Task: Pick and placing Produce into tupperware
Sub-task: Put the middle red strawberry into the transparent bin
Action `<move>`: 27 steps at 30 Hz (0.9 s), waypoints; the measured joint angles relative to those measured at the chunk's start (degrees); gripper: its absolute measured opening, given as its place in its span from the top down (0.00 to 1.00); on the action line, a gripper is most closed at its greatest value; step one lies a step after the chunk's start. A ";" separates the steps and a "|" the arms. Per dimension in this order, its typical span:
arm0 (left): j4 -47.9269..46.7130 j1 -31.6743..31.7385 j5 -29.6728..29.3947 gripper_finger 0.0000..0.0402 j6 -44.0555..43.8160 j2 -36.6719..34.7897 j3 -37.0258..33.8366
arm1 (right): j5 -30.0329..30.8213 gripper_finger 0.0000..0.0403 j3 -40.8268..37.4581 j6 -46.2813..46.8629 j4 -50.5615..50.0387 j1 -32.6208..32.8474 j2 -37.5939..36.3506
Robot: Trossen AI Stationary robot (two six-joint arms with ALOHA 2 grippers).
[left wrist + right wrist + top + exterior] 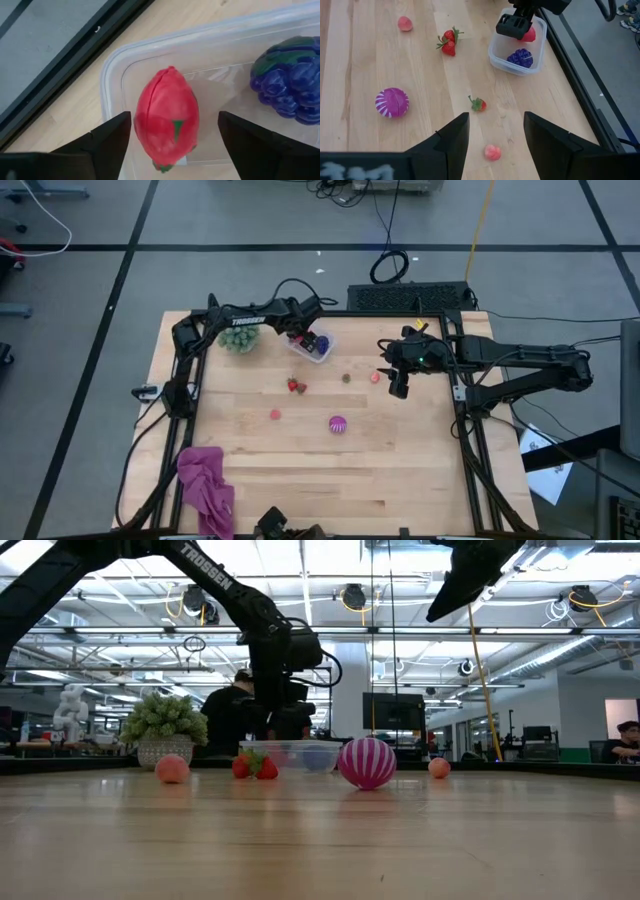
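Your left tool [516, 26] hangs right over the clear tupperware [496, 54] at the far side of the worktop [400, 470], just beside the green plant [239, 337], and its fingers [107, 137] are spread wide, with daylight on both sides of the red fruit [167, 117] lying loose in the tub. Next to that one in the tub lies the blue-purple bunch [290, 82]. Your right tool [399, 388] hovers above the worktop's right part, fingers apart and pinching nothing. Out on the wood lie a pair of strawberries [448, 42], a small strawberry [478, 104], two pink pieces [492, 152] [404, 23] and the magenta-striped ball [392, 102]. A magenta cloth [205, 485] sits at the near left corner.
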 joint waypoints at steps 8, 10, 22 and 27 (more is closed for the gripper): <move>-0.93 -0.32 1.64 0.22 0.30 -2.18 0.00 | 0.00 0.55 0.00 0.00 0.00 -0.01 0.01; -2.28 -0.88 2.14 0.23 0.34 -4.29 0.00 | 0.00 0.55 0.00 0.00 0.00 0.00 0.01; -22.38 -16.49 5.03 0.23 -10.38 -15.88 0.05 | -0.02 0.55 0.00 0.00 -1.07 0.02 0.01; -20.53 -23.81 1.15 0.23 -9.09 -14.66 -3.21 | 0.00 0.55 0.00 0.20 -1.76 0.02 0.01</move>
